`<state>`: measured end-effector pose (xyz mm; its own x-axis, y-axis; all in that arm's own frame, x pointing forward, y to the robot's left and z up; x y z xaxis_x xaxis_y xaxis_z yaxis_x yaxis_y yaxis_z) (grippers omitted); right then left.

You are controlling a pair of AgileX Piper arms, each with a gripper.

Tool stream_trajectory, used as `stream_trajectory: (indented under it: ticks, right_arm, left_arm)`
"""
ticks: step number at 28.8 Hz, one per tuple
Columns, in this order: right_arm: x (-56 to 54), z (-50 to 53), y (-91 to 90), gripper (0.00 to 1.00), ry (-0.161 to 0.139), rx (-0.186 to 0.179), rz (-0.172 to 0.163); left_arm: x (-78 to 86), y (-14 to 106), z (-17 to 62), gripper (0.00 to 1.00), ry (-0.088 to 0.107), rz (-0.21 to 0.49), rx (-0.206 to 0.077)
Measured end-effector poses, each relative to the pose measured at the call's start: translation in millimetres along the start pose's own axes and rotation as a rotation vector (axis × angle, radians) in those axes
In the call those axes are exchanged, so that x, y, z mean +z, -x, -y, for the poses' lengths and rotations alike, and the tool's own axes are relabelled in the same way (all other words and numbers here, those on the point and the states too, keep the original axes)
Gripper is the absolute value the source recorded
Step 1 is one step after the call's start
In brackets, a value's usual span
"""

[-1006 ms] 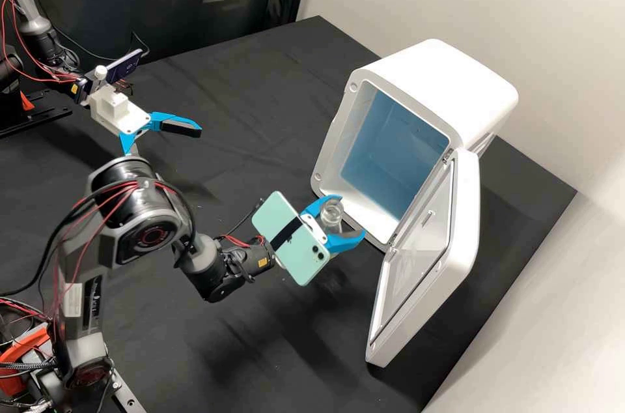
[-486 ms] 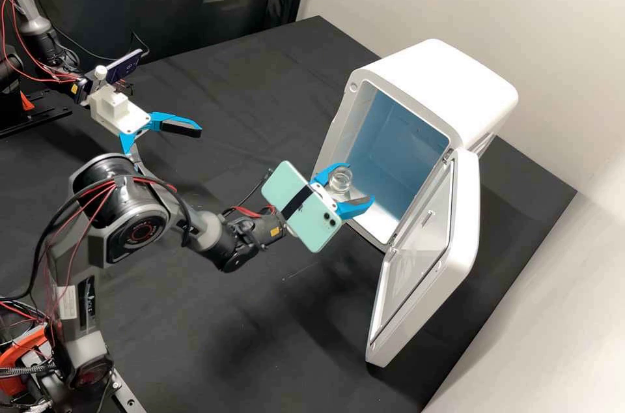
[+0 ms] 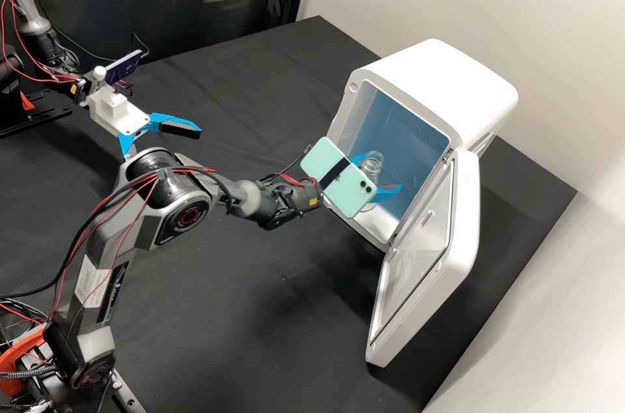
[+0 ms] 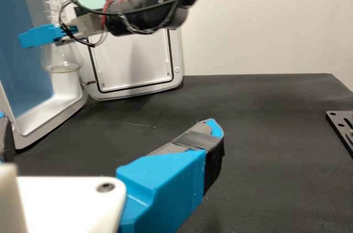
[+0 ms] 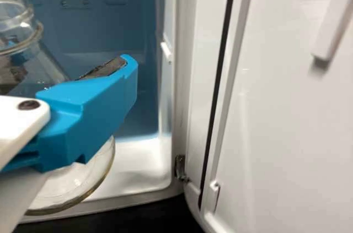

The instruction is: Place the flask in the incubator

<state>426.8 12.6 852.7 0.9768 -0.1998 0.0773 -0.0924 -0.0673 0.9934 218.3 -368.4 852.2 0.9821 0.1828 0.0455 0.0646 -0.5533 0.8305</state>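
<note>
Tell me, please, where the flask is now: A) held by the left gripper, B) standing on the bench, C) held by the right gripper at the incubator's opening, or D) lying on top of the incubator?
C: the right gripper clamps the flask at the open front of the incubator.

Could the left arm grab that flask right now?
Probably not: the right gripper holds the flask in the mouth of the incubator, and the left gripper hangs far off across the bench.

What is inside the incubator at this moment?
The flask, held by the right end effector, is within the blue chamber of the incubator. The wrist phone covers its lower part; whether its base touches the floor cannot be told.
</note>
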Motion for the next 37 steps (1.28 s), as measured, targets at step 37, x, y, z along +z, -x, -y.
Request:
stream_trajectory:
  ticks: [37]
  right_arm:
    - [-52.9, 33.6, -104.4, 0.00, 0.101, -0.066, 0.140]
  left_arm:
    - [3.2, -2.7, 6.5, 1.00, 0.006, 0.017, -0.029]
